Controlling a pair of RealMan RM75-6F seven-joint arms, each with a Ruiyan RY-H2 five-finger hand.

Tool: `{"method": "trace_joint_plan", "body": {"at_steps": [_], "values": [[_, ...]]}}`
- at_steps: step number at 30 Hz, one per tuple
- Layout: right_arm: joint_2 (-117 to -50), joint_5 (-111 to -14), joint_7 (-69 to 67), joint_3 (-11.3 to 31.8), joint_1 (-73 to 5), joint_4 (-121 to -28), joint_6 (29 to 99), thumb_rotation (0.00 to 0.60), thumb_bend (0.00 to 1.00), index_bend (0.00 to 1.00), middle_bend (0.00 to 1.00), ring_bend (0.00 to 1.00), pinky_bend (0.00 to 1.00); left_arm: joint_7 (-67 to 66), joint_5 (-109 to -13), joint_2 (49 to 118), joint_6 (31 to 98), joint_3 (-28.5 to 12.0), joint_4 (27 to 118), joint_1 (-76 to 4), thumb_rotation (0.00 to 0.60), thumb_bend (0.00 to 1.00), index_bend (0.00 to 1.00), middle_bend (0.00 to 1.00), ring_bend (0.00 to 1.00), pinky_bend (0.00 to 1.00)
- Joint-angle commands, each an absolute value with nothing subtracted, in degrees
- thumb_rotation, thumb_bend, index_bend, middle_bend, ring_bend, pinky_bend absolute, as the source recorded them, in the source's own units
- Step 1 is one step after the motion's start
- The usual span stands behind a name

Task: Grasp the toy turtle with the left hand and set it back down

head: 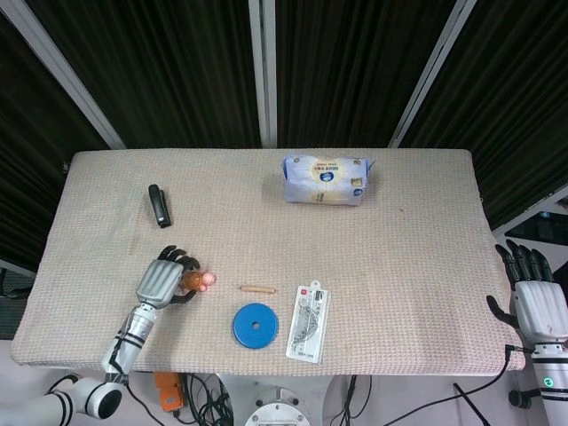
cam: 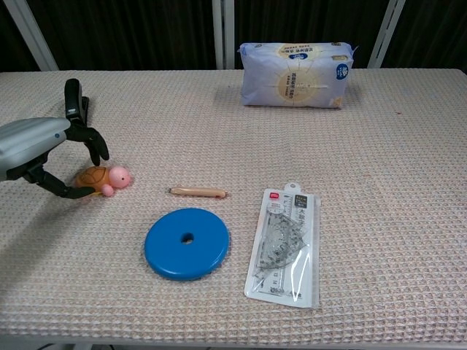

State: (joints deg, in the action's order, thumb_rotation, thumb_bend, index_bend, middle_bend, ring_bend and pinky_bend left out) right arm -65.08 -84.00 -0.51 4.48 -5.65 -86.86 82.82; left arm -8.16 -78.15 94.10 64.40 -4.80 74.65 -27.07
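The toy turtle [cam: 103, 178], with an orange-brown shell and a pink head, sits on the table mat at the near left, head pointing right. My left hand [cam: 38, 149] is just left of it, fingers lifted and spread above the shell and thumb low by its rear, so nothing is gripped. In the head view the turtle [head: 201, 281] pokes out to the right of the left hand [head: 163, 282]. My right hand [head: 538, 303] hangs off the table's right edge, fingers apart and holding nothing.
A black stapler [cam: 73, 99] lies behind the left hand. A small tan stick [cam: 198, 192], a blue disc [cam: 186, 243] and a packaged ruler set [cam: 285, 246] lie right of the turtle. A tissue pack [cam: 295, 73] stands at the back.
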Motion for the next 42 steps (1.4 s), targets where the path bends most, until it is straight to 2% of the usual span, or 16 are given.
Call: {"method": "trace_joint_plan", "body": {"at_steps": [1, 4, 8, 12, 15, 18, 20, 23, 25, 28, 32, 36, 42], "values": [[-65.09, -83.89, -0.54, 4.5, -5.67, -86.8, 82.72, 0.6, 0.21, 0.0, 0.0, 0.0, 0.0, -8.05, -77.7, 94.85, 64.22, -5.13, 73.8, -27.23, 0.6, 0.21, 0.46, 0.45, 0.18, 0.13], [-65.07, -83.76, -0.6, 4.56, -5.7, -86.74, 82.61, 0.6, 0.21, 0.0, 0.0, 0.0, 0.0, -7.97, -77.37, 95.77, 64.05, -5.33, 72.51, -27.38, 0.6, 0.23, 0.56, 0.54, 0.23, 0.14], [-65.0, -83.67, -0.74, 4.65, -5.65, -86.71, 82.73, 0.6, 0.21, 0.0, 0.0, 0.0, 0.0, -8.09, -77.04, 96.97, 64.15, -5.55, 70.64, -27.45, 0.6, 0.28, 0.71, 0.68, 0.36, 0.16], [-64.92, -83.67, -0.99, 4.65, -5.62, -86.66, 82.73, 0.6, 0.21, 0.0, 0.0, 0.0, 0.0, -7.92, -77.18, 97.63, 65.01, -5.83, 69.53, -27.33, 0.6, 0.35, 0.78, 0.75, 0.43, 0.18], [-64.94, -83.83, -1.16, 4.66, -5.61, -86.68, 82.86, 0.6, 0.21, 0.0, 0.0, 0.0, 0.0, -7.4, -77.63, 97.27, 65.3, -5.73, 69.89, -27.28, 0.6, 0.37, 0.77, 0.75, 0.43, 0.18], [-65.04, -84.07, -1.42, 4.61, -5.58, -86.63, 83.03, 0.6, 0.21, 0.0, 0.0, 0.0, 0.0, -7.43, -78.17, 96.26, 65.17, -5.18, 71.03, -27.21, 0.6, 0.34, 0.71, 0.7, 0.38, 0.18], [-65.06, -84.3, -1.55, 4.53, -5.56, -86.65, 83.14, 0.6, 0.21, 0.0, 0.0, 0.0, 0.0, -7.56, -78.12, 95.21, 64.45, -4.82, 72.36, -27.24, 0.6, 0.3, 0.6, 0.6, 0.31, 0.16], [-64.92, -84.66, -1.7, 4.48, -5.45, -86.82, 83.53, 0.6, 0.21, 0.0, 0.0, 0.0, 0.0, -6.78, -78.47, 93.26, 63.92, -4.42, 75.0, -27.21, 0.6, 0.24, 0.37, 0.37, 0.15, 0.12], [-64.67, -84.87, -1.77, 4.5, -5.33, -87.15, 83.9, 0.6, 0.21, 0.0, 0.0, 0.0, 0.0, -6.24, -79.04, 92.15, 64.36, -4.2, 76.49, -27.01, 0.6, 0.22, 0.28, 0.26, 0.08, 0.1], [-64.19, -85.18, -1.73, 4.64, -5.18, -87.91, 84.56, 0.6, 0.21, 0.0, 0.0, 0.0, 0.0, -6.17, -79.88, 90.28, 65.52, -3.91, 78.94, -26.51, 0.6, 0.19, 0.21, 0.16, 0.01, 0.08], [-63.92, -85.41, -1.36, 4.93, -5.22, -88.97, 85.09, 0.6, 0.21, 0.0, 0.0, 0.0, 0.0, -8.23, -81.43, 86.28, 68.8, -3.36, 83.67, -25.06, 0.6, 0.16, 0.2, 0.13, 0.0, 0.07], [-64.32, -85.66, -0.4, 4.91, -5.5, -89.66, 84.91, 0.6, 0.21, 0.0, 0.0, 0.0, 0.0, -10.31, -84.64, 81.37, 75.52, -2.17, 87.78, -21.85, 0.6, 0.15, 0.2, 0.13, 0.0, 0.05], [-65.29, -85.91, 1.34, 4.45, -5.97, -89.65, 83.95, 0.6, 0.21, 0.0, 0.0, 0.0, 0.0, -9.05, -87.18, 75.07, 85.32, 0.31, 87.01, -14.96, 0.6, 0.15, 0.2, 0.13, 0.0, 0.03]]}}
